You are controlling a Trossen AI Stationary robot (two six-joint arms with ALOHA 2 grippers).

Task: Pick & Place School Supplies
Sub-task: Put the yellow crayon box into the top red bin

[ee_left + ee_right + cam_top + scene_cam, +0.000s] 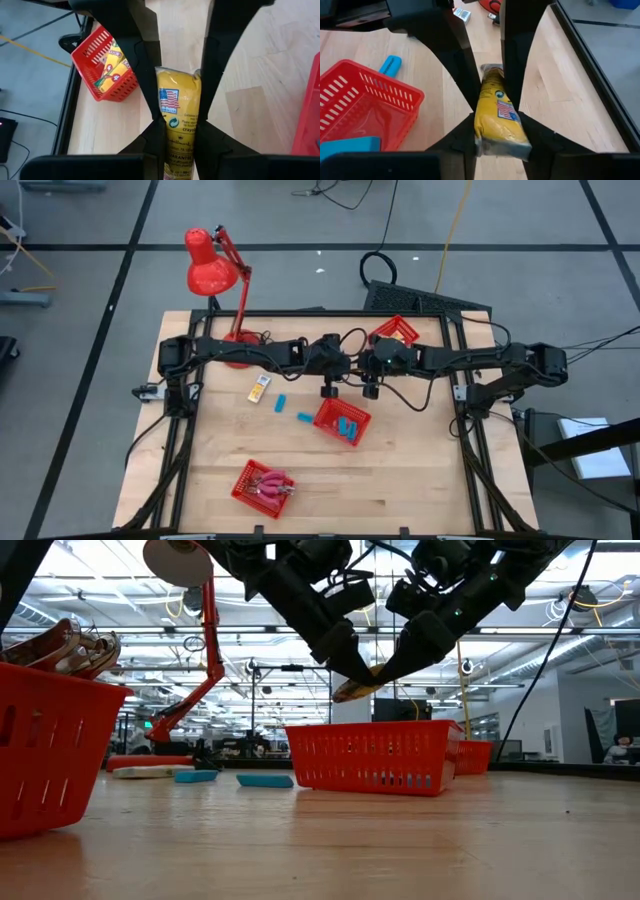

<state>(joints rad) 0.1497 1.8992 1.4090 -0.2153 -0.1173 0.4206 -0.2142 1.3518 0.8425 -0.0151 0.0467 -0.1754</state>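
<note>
The yellow crayon packet (178, 125) hangs in the air at the centre of the high view, above the bare wood between the two arms, and both wrist views show it between dark fingers. The left gripper (177, 127) is closed on one end and the right gripper (495, 112) is still part open around the other, so in the low view the two tools meet nose to nose over the packet (358, 688). This reads as a hand-over from one arm to the other, probably so the packet can reach the far basket (395, 332) at upper centre of the high view, which already holds like packets (111, 64). Which arm is giving and which receiving cannot be told. In the high view the packet itself is hidden under the grippers. Below centre there, the middle basket (342, 421) holds blue blocks (347, 428); two more blue blocks (283, 399) and another yellow packet (260, 388) lie loose to its left. The near basket (262, 484) at lower centre holds pink-handled tools (272, 482), their number unclear. The red lamp (212, 268) stands at upper left.
</note>
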